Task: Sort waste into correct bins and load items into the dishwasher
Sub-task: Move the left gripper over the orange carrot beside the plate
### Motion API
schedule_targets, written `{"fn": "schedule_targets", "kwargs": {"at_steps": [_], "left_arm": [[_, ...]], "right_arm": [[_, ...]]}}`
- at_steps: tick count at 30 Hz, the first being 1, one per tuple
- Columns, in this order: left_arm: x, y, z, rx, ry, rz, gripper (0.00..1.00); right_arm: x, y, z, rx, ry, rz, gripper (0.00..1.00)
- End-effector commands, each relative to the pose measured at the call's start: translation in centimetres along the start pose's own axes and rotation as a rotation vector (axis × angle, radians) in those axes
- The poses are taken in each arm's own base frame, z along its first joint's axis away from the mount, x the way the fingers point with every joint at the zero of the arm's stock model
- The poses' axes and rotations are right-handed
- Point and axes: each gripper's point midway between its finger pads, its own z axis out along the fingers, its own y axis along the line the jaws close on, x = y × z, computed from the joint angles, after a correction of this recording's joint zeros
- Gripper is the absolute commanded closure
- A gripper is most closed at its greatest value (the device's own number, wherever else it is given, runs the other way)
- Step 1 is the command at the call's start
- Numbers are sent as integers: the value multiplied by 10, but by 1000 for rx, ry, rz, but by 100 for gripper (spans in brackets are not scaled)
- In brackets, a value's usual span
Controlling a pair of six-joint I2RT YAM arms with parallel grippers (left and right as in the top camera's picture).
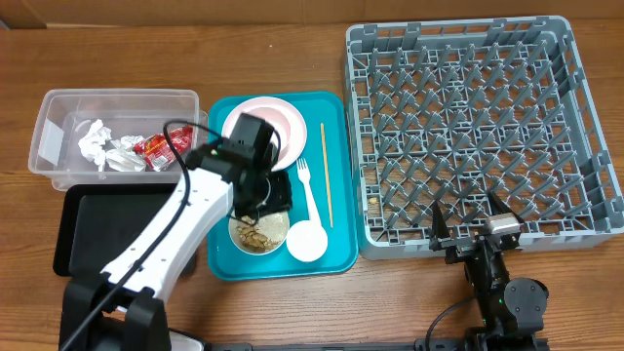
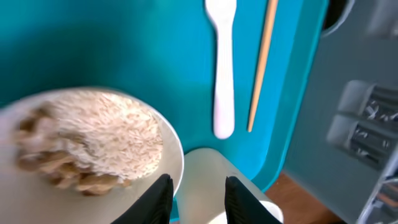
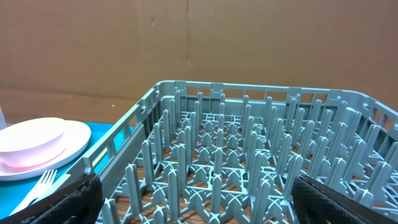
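Clearing the meal: I hold the left claw low over the teal tray, centre of the overhead view, at the seam where the bowl of rice sits just beside the cup. Its fingers stand only narrowly apart. One is at the bowl's rim and the other over the cup, and they are pinching nothing that I can make out. Whether either finger touches the rim, the blurred wrist view does not show

The step in hand, as I judge it, is taking the bowl so its scraps can go to a bin before the bowl goes to the rack at right. The tub at upper left already holds napkins and a wrapper, while the black tray at lower left looks bare, so I take that tray for the food

The next move calls for one finger inside the rim and one outside, clear of the cup, then a firm pinch and a level lift so the heaped rice does not spill. The fork, chopstick and plate wait on the teal tray

The right claw is spread wide and empty at the lower right, just at the rack's near wall
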Motion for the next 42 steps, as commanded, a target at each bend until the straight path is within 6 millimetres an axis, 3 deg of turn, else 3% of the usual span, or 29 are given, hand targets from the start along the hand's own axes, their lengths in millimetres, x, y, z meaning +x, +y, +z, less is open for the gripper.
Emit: {"fn": "schedule_targets", "kwargs": {"at_steps": [1,5,8,18,24,34,38,42], "left_arm": [[-24,6,-22,-108,-100,61,68],[-45,33,-39,-301,-208,105,56],[-53,47,-46,-389,-256,102,54],[-64,39,-47,-359,-312,68,58],[-69,55,-50,-448,-346,62,59],[-65,80,-25,-544,-315,58,56],[-64,92,-15,-577,-276,45,63],[-66,107,-10,-595,-252,-10,64]], "right_arm": [[2,1,0,-5,-3,-7,0],[2,1,0,-5,-3,-8,0],[2,1,0,-5,-3,-8,0],[2,1,0,-5,-3,-8,0],[2,1,0,-5,-3,-8,0],[2,1,0,-5,-3,-8,0],[2,1,0,-5,-3,-8,0],[2,1,0,-5,-3,-8,0]]}}
